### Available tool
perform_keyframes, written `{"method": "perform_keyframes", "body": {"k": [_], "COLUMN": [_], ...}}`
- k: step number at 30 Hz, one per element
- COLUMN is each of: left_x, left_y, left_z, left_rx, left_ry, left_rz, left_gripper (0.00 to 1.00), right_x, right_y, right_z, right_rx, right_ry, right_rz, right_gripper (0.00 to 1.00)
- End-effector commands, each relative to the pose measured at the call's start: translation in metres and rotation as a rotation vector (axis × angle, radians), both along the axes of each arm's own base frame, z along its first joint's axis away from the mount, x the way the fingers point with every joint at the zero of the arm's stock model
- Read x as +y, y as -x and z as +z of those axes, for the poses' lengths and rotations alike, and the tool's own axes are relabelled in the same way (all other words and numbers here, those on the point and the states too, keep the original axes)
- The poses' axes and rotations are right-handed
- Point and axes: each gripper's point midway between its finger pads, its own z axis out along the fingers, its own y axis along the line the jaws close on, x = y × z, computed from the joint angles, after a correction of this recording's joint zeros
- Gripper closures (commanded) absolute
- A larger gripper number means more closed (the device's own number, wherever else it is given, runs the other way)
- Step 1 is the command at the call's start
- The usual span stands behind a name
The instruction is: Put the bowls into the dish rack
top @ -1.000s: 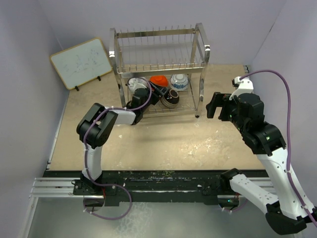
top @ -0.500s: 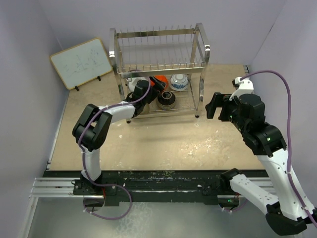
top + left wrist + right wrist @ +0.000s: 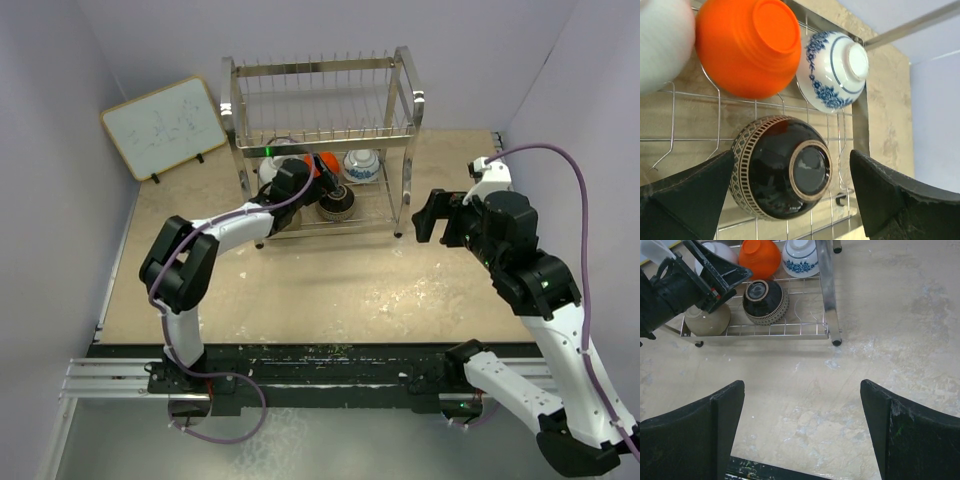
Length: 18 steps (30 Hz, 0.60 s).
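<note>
The dish rack (image 3: 318, 68) stands at the back of the table. On its lower grid shelf (image 3: 690, 140) the black bowl (image 3: 782, 170) lies upside down, behind it the orange-red bowl (image 3: 747, 47), the blue-and-white bowl (image 3: 835, 70) and the white bowl (image 3: 662, 45). My left gripper (image 3: 790, 195) reaches into the lower tier (image 3: 310, 182), open, its fingers either side of the black bowl (image 3: 337, 203) and holding nothing. The tan-brown bowl (image 3: 707, 320) sits at the shelf's left, under the left arm. My right gripper (image 3: 802, 430) is open and empty, right of the rack (image 3: 432, 215).
A white wood-framed board (image 3: 165, 125) leans at the back left. The rack's front right post (image 3: 826, 285) and foot (image 3: 837, 342) stand ahead of the right gripper. Purple walls close in on both sides. A black rail runs along the near edge (image 3: 330, 355).
The black bowl went from the left gripper's fingers to lying upside down on the lower shelf. The left gripper turned and opened wider at the rack. The right arm has hardly moved.
</note>
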Motion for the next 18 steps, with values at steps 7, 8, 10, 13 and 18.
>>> {"method": "perform_keyframes", "body": {"k": [7, 8, 10, 13, 18], "left_x": [-0.038, -0.040, -0.039, -0.032, -0.026], "left_y": [0.046, 0.053, 0.064, 0.084, 0.121], "left_z": [0.086, 0.089, 0.097, 0.106, 0.105], "left_rx": [-0.217, -0.228, -0.252, -0.278, -0.291], "left_ry": [-0.199, -0.210, -0.230, -0.253, -0.255], "left_rz": [-0.206, -0.221, -0.232, -0.239, -0.302], "left_gripper": [0.01, 0.01, 0.01, 0.01, 0.01], "right_x": [0.002, 0.002, 0.002, 0.002, 0.002], "right_y": [0.010, 0.009, 0.010, 0.012, 0.014], "right_z": [0.017, 0.016, 0.014, 0.011, 0.008], "right_rx": [-0.050, -0.043, -0.035, -0.031, -0.035], "right_ry": [-0.050, -0.051, -0.056, -0.067, -0.084], "right_rz": [0.024, 0.019, 0.014, 0.010, 0.005], "right_gripper": [0.01, 0.01, 0.01, 0.01, 0.01]}}
